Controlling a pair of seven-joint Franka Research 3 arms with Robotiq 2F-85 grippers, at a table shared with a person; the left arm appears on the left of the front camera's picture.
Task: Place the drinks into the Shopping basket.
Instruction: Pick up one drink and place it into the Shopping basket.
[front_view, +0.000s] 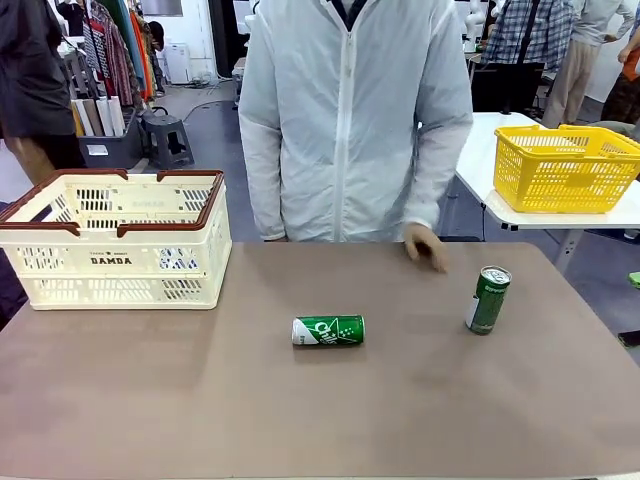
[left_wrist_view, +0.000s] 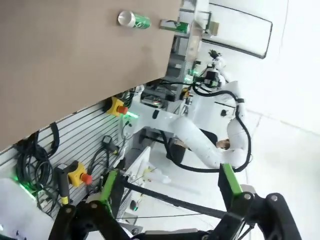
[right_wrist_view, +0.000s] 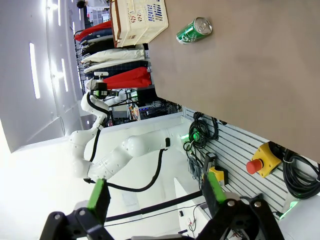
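Now, from the left: the cream basket (front_view: 115, 240) stands on the table (front_view: 200, 400) towards its far edge. At the middle a green can (front_view: 328, 330) lies on its side, well apart from the basket. The person's hand (front_view: 427, 246) rests at the far edge. Right of it a second green can (front_view: 488, 300) stands upright. My left gripper (left_wrist_view: 167, 175) and my right gripper (right_wrist_view: 156, 184) both hang clear of the table, fingers spread wide, holding nothing.
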